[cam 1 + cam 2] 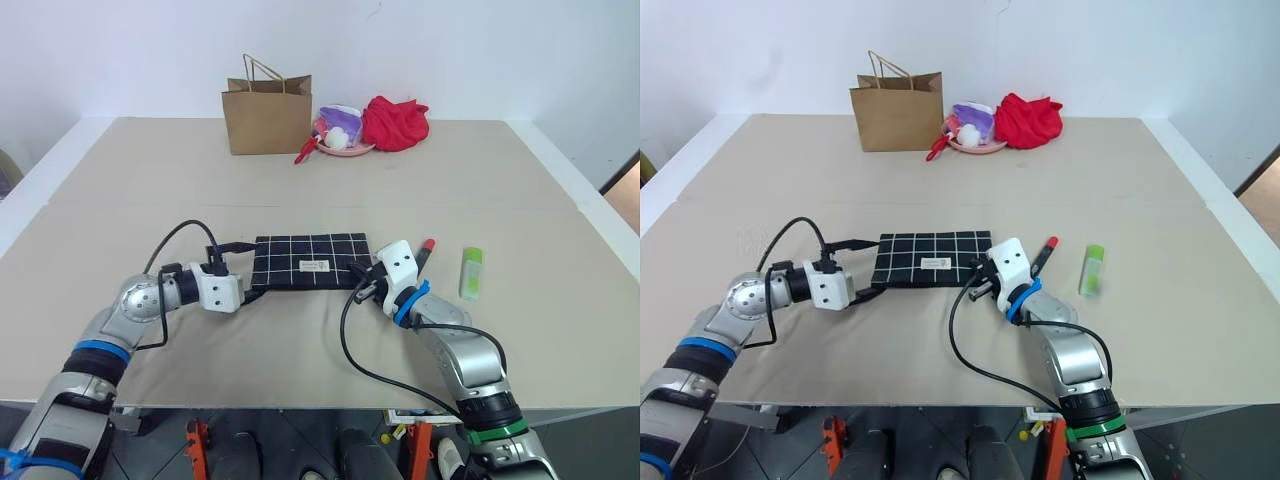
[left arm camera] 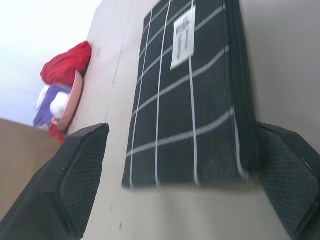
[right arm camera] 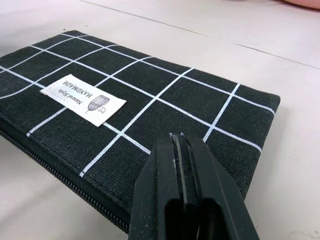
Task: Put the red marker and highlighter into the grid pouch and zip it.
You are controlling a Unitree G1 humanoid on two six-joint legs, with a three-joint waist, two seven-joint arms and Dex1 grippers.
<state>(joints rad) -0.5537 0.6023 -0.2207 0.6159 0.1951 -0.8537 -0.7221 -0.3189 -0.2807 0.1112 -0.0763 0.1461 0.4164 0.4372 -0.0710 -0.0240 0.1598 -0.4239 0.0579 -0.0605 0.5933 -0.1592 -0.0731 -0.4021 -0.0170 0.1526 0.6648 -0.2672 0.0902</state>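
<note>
Table point(image 1: 560, 330), mid-front: my left pincer point(image 1: 243, 270), spread, straddles the pouch point(image 1: 310, 262) end; right pincer point(image 1: 358, 283) clenched empty at its corner. Marker point(image 1: 426, 250), highlighter point(image 1: 471, 272) outside; unzipping likely next.

Left end effector point(image 1: 246, 272) agape, right point(image 1: 358, 272) closed.

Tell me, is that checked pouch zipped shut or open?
Shut, as far as shows: the grid pouch lies flat on the table, and the stretch of zipper along its near edge is closed. The rest of the zipper is hidden.

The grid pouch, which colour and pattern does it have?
Black fabric with white grid lines, best seen in the right wrist view.
</note>
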